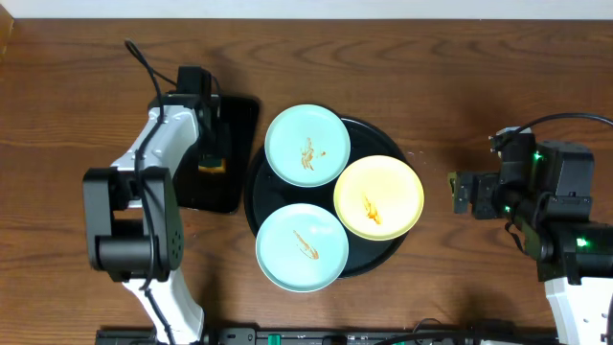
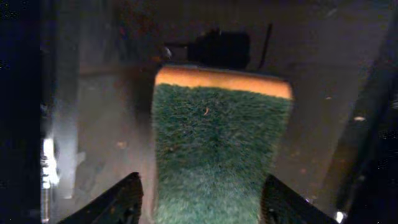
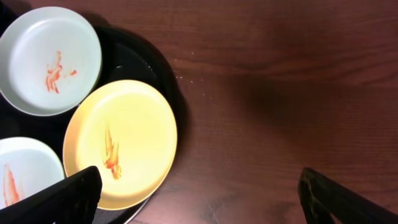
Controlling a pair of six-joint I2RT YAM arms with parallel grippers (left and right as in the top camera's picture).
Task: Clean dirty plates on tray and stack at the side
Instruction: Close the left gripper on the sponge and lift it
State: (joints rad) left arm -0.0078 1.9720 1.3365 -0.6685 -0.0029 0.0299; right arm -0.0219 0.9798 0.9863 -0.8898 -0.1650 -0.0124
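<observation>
Three plates lie on the round black tray (image 1: 383, 130): a mint-blue plate (image 1: 306, 144) at the back, a second mint-blue plate (image 1: 302, 246) at the front, and a yellow plate (image 1: 378, 196) on the right. Each has an orange sauce smear. My left gripper (image 1: 213, 153) is open over a green sponge (image 2: 217, 149), with a finger on either side (image 2: 202, 202). My right gripper (image 1: 458, 192) is open and empty over bare table, right of the yellow plate (image 3: 121, 140). In the right wrist view (image 3: 199, 196) its left finger is beside the plate's edge.
The sponge (image 1: 213, 166), green with an orange-yellow edge, lies in a smaller rectangular black tray (image 1: 239, 125) left of the round tray. Brown wooden table (image 1: 450, 86) surrounds both trays. Cables run from both arms.
</observation>
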